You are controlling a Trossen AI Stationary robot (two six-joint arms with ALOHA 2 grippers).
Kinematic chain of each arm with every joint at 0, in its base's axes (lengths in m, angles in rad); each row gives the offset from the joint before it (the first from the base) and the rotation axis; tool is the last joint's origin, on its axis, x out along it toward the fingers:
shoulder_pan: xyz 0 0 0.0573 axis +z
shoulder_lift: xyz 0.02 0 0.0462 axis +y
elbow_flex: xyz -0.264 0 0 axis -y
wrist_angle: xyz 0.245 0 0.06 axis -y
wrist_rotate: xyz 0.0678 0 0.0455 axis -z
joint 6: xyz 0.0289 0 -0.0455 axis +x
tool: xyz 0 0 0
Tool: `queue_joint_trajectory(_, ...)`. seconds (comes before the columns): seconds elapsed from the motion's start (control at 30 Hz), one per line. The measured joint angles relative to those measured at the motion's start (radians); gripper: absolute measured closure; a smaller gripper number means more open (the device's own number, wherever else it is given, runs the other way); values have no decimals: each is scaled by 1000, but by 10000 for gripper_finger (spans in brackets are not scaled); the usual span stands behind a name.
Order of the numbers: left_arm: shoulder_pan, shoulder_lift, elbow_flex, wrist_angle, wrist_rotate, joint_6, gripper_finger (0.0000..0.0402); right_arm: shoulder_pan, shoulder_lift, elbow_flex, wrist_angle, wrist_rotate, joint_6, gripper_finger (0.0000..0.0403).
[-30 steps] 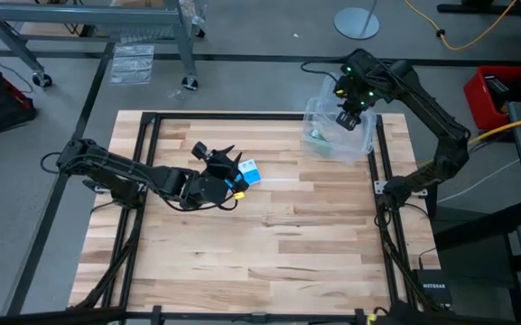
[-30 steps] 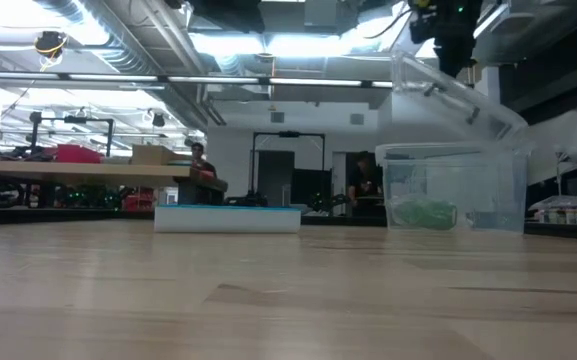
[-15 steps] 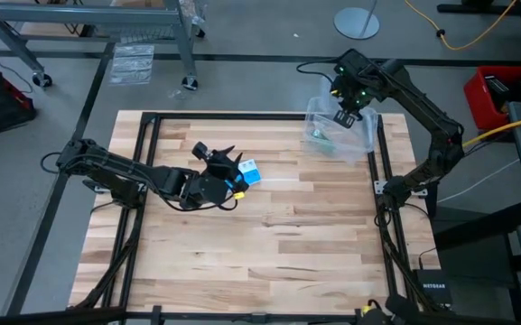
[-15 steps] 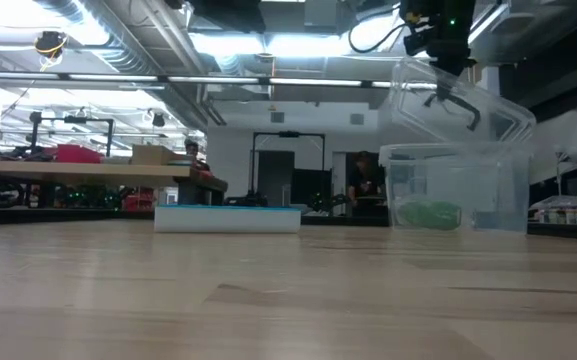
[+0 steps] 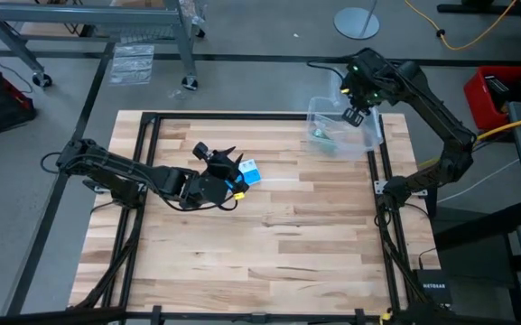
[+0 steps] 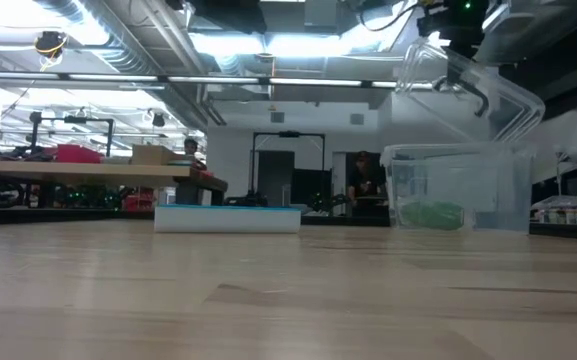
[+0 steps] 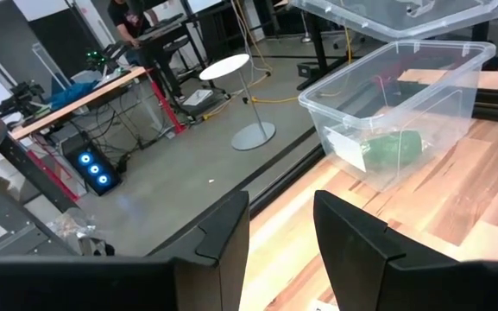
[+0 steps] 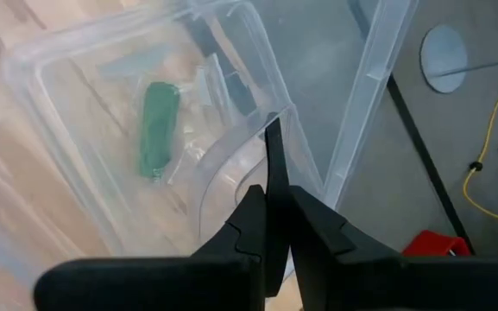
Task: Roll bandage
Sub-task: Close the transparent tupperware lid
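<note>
- The right tool [image 5: 354,115], pinched shut on the handle of the clear lid [image 5: 369,123], now sits farther right over the far right corner of the worktop [image 5: 269,226] than a second ago.
- The lid rides with it: in the high view it now hangs over the right side of the clear box [image 5: 337,135], leaving more of the box's left part uncovered.
- In the low view the lid [image 6: 473,85] is higher and farther right, tilted above the box [image 6: 456,188].

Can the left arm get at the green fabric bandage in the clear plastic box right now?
Probably not yet: the clear lid, pinched in the right hand, hangs over the box, and the bandage lies far from the left hand.
</note>
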Motion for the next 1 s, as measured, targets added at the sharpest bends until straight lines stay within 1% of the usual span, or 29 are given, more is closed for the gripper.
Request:
queue_joint_trajectory(0.2,0,0,0,0,0,-4,277,-1,-13,0,0,62,-5,370)
queue_joint_trajectory(0.57,0,0,0,0,0,-4,277,-1,-11,-9,9,60,-13,370)
queue_joint_trajectory(1.0,0,0,0,0,0,-3,277,-1,-11,-231,153,61,-20,370)
